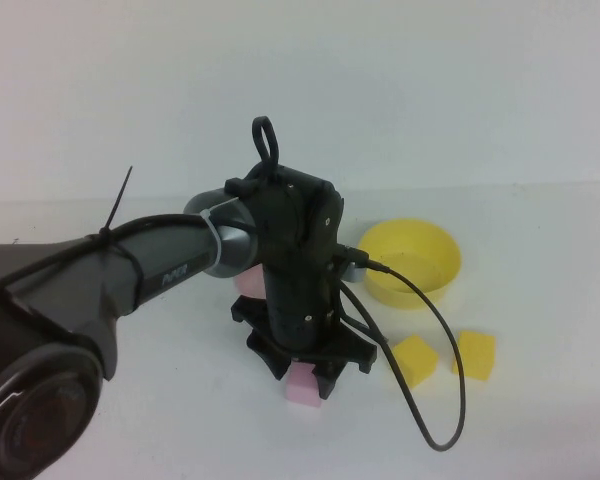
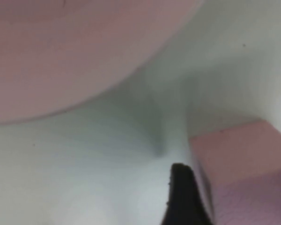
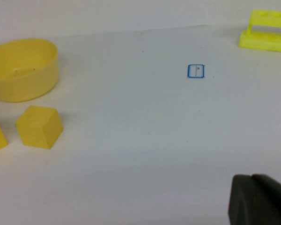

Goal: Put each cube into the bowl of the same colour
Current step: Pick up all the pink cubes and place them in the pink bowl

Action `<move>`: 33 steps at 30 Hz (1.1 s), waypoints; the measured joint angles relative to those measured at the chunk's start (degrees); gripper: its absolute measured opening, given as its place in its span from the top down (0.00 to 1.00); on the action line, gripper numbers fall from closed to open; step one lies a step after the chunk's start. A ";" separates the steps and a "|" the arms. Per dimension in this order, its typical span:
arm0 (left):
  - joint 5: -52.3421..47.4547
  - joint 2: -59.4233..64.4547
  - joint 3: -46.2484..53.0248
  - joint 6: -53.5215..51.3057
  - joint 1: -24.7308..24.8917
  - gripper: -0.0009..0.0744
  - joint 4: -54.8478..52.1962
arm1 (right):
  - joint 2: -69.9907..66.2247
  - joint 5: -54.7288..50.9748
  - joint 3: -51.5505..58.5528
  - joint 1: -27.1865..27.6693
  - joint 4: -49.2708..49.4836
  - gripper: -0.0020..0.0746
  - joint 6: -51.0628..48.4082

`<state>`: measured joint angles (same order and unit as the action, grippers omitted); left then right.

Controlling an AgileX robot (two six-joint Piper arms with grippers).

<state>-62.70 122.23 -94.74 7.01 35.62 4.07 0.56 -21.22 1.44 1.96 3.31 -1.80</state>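
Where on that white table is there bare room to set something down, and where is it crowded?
Bare room lies right of the yellow bowl, around the blue mark, short of the yellow rack. It is crowded at the middle, where the left claw is down at a pink cube, beside two yellow cubes. The right claw shows only an edge.

The left gripper [image 1: 305, 372] hides most of a pink cube [image 1: 305, 388] and nearly all the pink bowl [image 1: 248, 283]. The right gripper [image 3: 260, 199] is cut off.
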 joint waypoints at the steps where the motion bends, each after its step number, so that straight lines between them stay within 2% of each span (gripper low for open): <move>1: -0.02 0.00 0.00 0.00 0.00 0.57 -0.45 | 0.00 0.00 0.00 0.00 0.00 0.98 0.00; 4: -1.06 0.00 -1.20 -1.11 0.00 0.71 -0.59 | 0.00 0.00 0.00 0.00 0.00 0.98 0.00; 7: -3.79 0.00 -4.83 -4.02 0.00 0.78 1.67 | 0.00 0.00 0.00 0.00 0.00 0.98 0.00; 12: -7.66 0.00 -15.48 -6.17 0.00 0.79 1.12 | 0.00 0.00 0.00 0.00 0.00 0.98 0.00; 18: -11.23 0.00 -28.55 -3.80 -1.86 0.79 -9.92 | 0.00 0.00 0.00 0.00 0.00 0.98 0.00; 22: -11.12 0.52 -30.46 -3.66 -5.85 0.79 -5.40 | 0.00 0.00 0.00 0.00 0.00 0.98 0.00; 26: -11.12 2.78 -30.46 -5.07 -9.14 0.75 -0.73 | 0.00 0.00 0.00 0.00 0.00 0.98 0.00; 31: -11.12 5.97 -30.46 -7.01 -10.59 0.57 1.52 | 0.00 0.00 0.00 0.00 0.00 0.98 0.00; 33: -11.12 6.70 -30.46 -7.01 -10.59 0.53 1.52 | 0.00 0.00 0.00 0.00 0.00 0.98 0.00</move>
<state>-73.82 128.93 -125.20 0.00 25.03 5.59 0.56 -21.22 1.44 1.96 3.31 -1.80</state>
